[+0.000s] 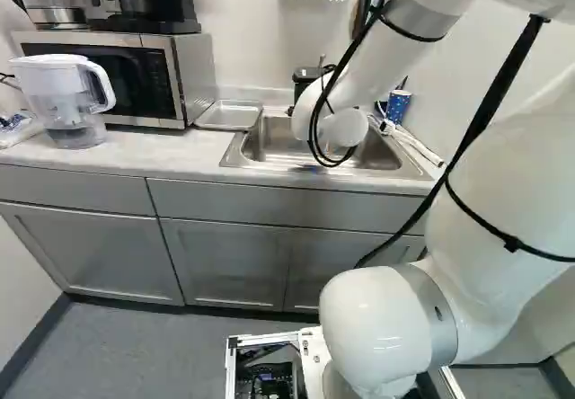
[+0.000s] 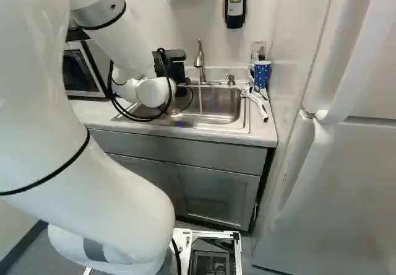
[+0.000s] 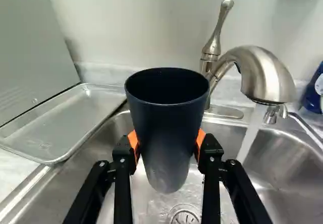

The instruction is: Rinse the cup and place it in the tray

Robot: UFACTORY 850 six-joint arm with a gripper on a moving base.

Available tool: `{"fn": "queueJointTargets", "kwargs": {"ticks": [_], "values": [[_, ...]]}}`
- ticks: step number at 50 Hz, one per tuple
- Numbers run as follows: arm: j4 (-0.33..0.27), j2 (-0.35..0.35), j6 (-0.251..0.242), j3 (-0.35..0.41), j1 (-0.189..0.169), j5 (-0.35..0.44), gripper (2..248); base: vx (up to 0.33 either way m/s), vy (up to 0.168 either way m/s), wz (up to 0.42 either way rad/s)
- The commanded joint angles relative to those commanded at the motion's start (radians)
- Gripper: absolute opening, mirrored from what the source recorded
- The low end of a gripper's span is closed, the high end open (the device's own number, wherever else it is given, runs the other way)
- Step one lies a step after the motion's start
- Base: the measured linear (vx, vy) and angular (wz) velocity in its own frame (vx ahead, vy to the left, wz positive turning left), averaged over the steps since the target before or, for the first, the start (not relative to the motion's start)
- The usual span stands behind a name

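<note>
One dark cup (image 3: 166, 128), smooth, plain and tapering toward its base, is held upright over one sink (image 2: 245, 120) by the pincer (image 2: 176, 70), gripped between two orange pads (image 3: 200, 141). One faucet (image 3: 267, 77) runs beside it. One metal tray (image 3: 60, 128) and one white-dotted blue cup (image 2: 262, 75) flank the sink.

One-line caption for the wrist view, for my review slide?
Gripper holding a dark cup upright over the sink, beside the running faucet.
</note>
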Motion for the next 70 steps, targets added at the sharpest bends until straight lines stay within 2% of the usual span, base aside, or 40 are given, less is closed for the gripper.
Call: {"fn": "queueJointTargets", "kwargs": {"ticks": [48,58,70], "values": [[0.000,-0.084,0.000,0.030,-0.140,0.014,124,0.000,0.000,0.000],[0.000,-0.084,0.000,0.031,-0.173,0.014,124,0.000,0.000,0.000],[0.000,-0.084,0.000,0.031,-0.173,0.014,124,0.000,0.000,0.000]]}}
